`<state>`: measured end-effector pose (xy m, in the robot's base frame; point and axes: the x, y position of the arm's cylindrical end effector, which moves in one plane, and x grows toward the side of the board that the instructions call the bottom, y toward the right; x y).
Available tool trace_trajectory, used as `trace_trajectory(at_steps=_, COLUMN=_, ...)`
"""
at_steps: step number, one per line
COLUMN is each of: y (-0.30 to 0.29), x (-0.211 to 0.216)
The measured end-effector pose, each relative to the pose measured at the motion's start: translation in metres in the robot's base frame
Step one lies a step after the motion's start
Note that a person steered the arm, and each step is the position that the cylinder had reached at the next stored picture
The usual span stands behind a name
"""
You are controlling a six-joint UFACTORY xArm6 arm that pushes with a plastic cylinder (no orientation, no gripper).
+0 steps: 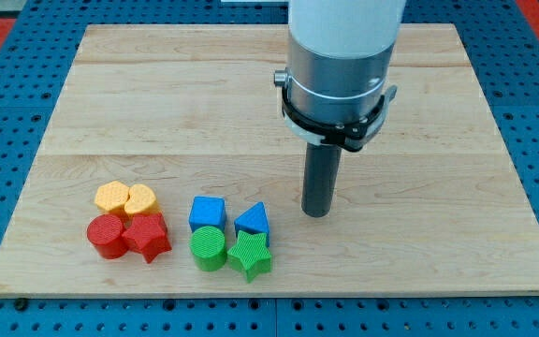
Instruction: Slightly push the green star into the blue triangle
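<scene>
The green star lies near the view's bottom, just below the blue triangle and touching it. My tip rests on the board to the right of the blue triangle, about a block's width away, and up and right of the green star. It touches no block.
A blue cube and a green cylinder sit just left of the triangle and star. Further left are a yellow hexagon, a yellow heart, a red cylinder and a red star. The wooden board lies on a blue pegboard.
</scene>
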<state>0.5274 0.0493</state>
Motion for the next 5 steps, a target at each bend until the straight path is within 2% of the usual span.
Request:
trace_trajectory(at_steps=2, y=0.019, x=0.032)
trace_trajectory(at_steps=3, y=0.022, x=0.034)
trace_trajectory(at_steps=5, y=0.012, x=0.091)
